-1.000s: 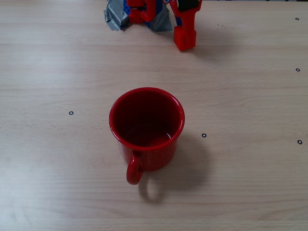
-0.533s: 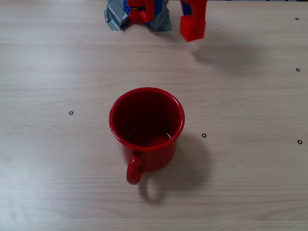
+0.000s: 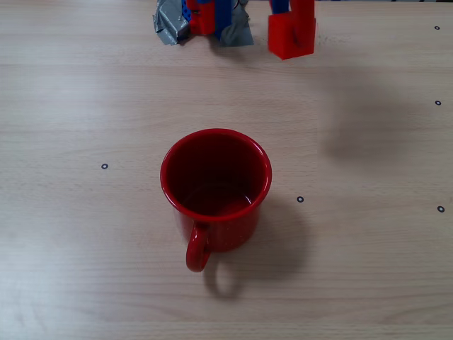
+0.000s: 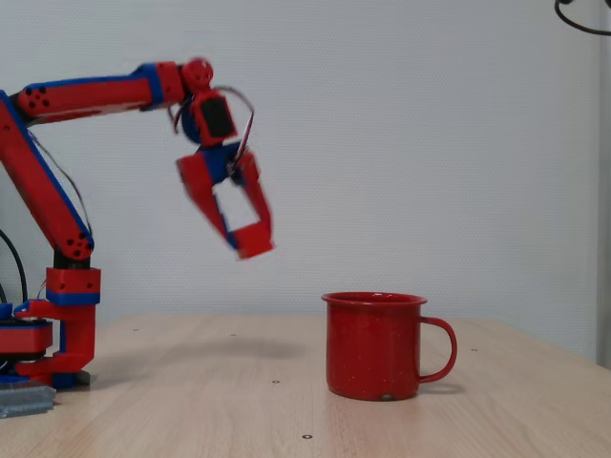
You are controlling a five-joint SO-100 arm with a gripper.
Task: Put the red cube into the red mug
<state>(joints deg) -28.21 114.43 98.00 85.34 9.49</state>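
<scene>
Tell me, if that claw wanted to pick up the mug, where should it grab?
Probably the rim wall of the mug, from straight above: it stands upright and open, so one finger can slip inside and one outside. Take the side away from the handle, which is thin and looped. The gripper is holding the cube.

no readable text or labels — seemingly none

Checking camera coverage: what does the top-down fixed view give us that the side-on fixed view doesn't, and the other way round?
Top-down only: the inside of the mug, holding nothing, and the grey tape by the arm's base. Side-on only: the whole arm, and the gripper holding the cube in the air, well above the mug's rim and short of it. Both: mug, cube, wooden table.
</scene>
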